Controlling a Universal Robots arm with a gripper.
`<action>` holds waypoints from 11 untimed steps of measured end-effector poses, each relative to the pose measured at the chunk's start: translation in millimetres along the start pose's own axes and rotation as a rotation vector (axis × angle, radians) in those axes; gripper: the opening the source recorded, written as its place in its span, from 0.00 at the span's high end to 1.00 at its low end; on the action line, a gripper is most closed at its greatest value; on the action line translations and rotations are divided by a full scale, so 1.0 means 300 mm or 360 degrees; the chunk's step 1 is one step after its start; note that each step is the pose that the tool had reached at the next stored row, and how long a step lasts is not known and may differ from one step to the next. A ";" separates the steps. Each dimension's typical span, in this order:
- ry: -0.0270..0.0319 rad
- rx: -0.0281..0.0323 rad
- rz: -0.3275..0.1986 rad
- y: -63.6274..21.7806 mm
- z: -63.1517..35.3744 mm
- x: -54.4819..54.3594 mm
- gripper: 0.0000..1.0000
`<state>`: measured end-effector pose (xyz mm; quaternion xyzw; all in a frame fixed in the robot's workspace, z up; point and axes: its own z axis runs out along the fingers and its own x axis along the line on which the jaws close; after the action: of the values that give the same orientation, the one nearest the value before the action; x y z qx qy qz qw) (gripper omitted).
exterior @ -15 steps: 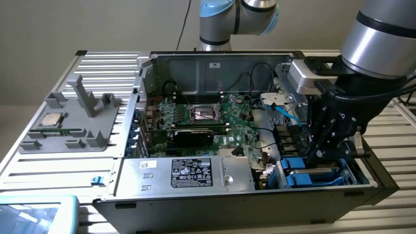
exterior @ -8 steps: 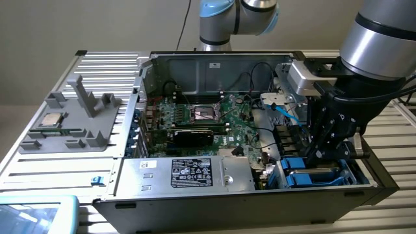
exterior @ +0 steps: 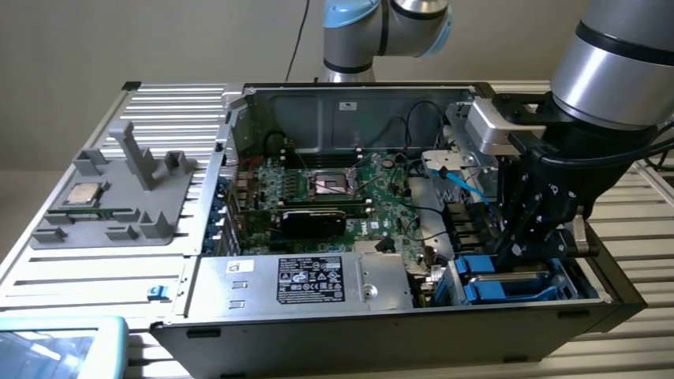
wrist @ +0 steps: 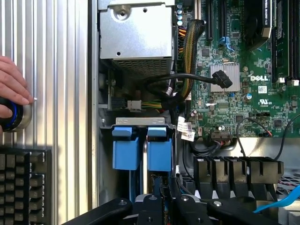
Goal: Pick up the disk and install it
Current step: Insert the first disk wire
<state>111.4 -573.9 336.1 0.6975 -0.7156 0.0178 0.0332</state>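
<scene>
I see the gripper lowered into the drive bay at the exterior view's right end of the open computer case, its fingers clenched on the disk, which stands on edge between two blue bracket tabs. A hand rests on a knob beside a keyboard.

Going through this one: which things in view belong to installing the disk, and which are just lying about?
Part of the job:
- gripper, down at the drive bay
- disk, blue-bracketed, in the bay
- computer case, open

Lying about:
- CPU chip on the grey fixture
- keyboard
- a person's hand on a blue-ringed button
</scene>
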 end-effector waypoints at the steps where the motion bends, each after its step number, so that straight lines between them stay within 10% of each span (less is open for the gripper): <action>1: 0.00000 0.00000 0.0000 0.000 0.000 0.000 0.84; 11: 0.00032 0.00001 0.0000 0.001 -0.033 -0.003 0.70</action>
<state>111.5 -572.4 345.9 0.6975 -0.7155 0.0185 0.0339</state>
